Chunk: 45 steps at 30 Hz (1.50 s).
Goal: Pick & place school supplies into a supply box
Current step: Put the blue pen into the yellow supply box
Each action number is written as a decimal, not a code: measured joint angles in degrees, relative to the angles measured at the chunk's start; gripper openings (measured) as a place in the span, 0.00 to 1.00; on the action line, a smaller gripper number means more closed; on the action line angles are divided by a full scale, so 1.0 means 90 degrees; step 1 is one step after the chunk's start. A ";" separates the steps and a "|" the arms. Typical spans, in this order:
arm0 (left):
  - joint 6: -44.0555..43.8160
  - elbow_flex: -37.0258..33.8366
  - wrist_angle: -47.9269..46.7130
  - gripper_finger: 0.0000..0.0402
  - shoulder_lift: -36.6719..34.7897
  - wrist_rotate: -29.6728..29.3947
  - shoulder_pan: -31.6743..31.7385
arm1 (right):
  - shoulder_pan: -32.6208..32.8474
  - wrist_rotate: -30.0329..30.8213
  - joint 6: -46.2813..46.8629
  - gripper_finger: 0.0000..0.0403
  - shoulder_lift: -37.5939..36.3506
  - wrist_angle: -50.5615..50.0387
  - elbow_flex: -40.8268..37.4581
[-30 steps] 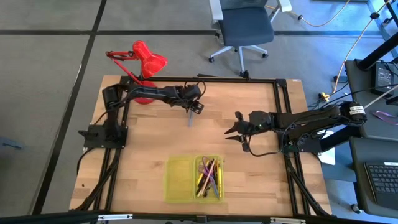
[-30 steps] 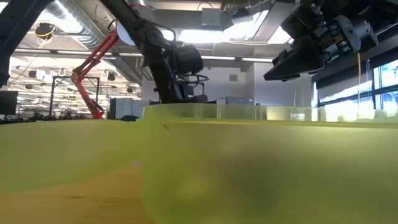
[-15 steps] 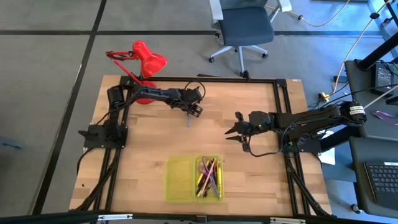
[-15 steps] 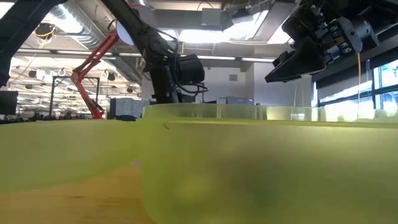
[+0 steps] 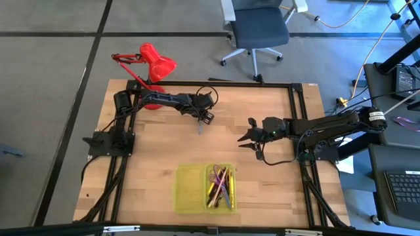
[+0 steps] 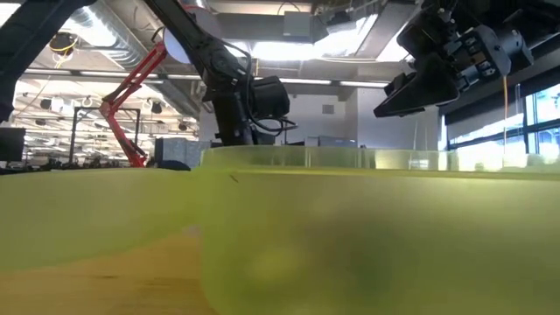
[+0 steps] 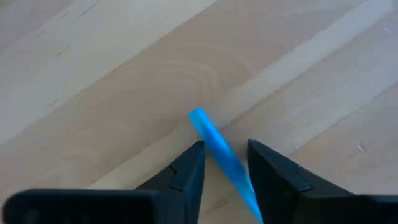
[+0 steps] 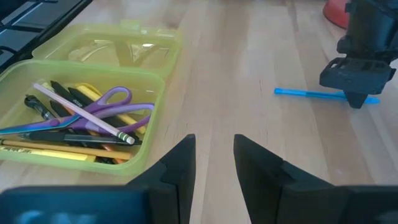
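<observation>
A blue pen [image 5: 199, 126] [image 7: 214, 140] [image 8: 305, 94] lies flat on the wooden table near its far middle. My left gripper [image 5: 202, 118] [image 7: 225, 146] [image 8: 356, 102] points down over the pen's end, open, one finger on each side. The yellow-green supply box [image 5: 204, 189] [image 8: 74, 165] [image 6: 350, 236] lies open at the near edge. One half holds several pens, pencils and purple scissors [image 8: 115, 96]; the other half [image 8: 118, 43] is bare. My right gripper [image 5: 249, 145] [image 8: 214, 140] [image 6: 407, 92] hovers open, above the table right of centre. My left gripper comes from above with its fingers [image 7: 193, 163] across the blue pen, near one end [image 8: 373, 99]. The pen lies on the table in the gap, which is wider than the pen. Whether a finger touches it, I cannot tell.
A red desk lamp [image 5: 154, 62] [image 6: 131, 105] stands at the far left corner, its base [image 8: 339, 9] beside my left arm. Black frame rails run along the table's edges. Bare wood lies between the pen and the box. An office chair stands beyond the far edge.
My left gripper has shifted a little toward the near edge and come down over the blue pen, and is now closing. The pen and the box have stayed in place.
</observation>
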 joint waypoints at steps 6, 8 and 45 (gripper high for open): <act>0.0254 -0.0012 0.0074 0.16 -0.0005 -0.0004 -0.0075 | 0.0001 -0.0001 0.0000 0.28 0.0000 -0.0081 0.0000; 0.0282 -0.0018 0.0101 0.12 -0.0005 -0.0009 -0.0105 | 0.0000 -0.0001 -0.0002 0.28 0.0000 -0.0093 0.0000; -0.2733 0.1616 0.1302 0.05 -0.0367 -0.1200 -0.4517 | 0.0006 0.0056 0.0245 0.28 -0.0002 -0.1449 0.0010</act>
